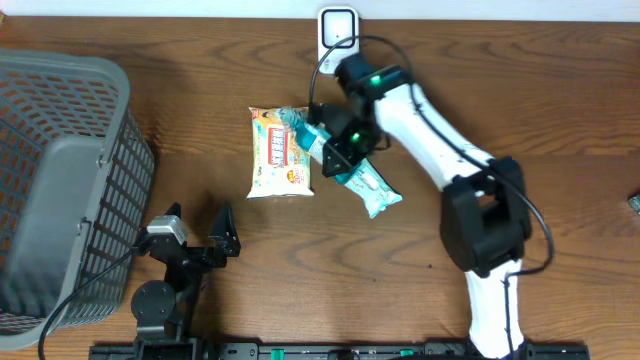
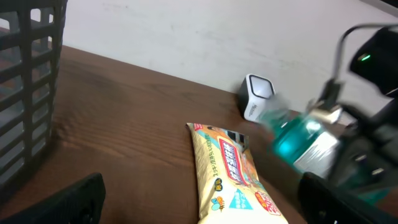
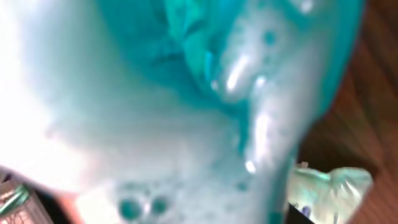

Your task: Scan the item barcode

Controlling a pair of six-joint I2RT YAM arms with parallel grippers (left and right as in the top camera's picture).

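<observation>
The item is a teal translucent packet (image 1: 303, 128) with a white label, held off the table above the right edge of a yellow snack pack (image 1: 278, 152). My right gripper (image 1: 338, 148) is shut on it. The packet (image 3: 155, 112) fills the right wrist view, hiding the fingers. In the left wrist view the packet (image 2: 298, 134) is blurred, just right of the white barcode scanner (image 2: 256, 96). The scanner (image 1: 338, 28) stands at the table's back edge. My left gripper (image 1: 195, 235) rests near the front edge, open, with nothing between its fingers.
A grey mesh basket (image 1: 60, 180) takes up the left side. A teal pouch (image 1: 368, 190) lies on the table below the right gripper. The yellow snack pack (image 2: 230, 180) lies ahead of the left gripper. A small object (image 1: 634, 203) sits at the right edge.
</observation>
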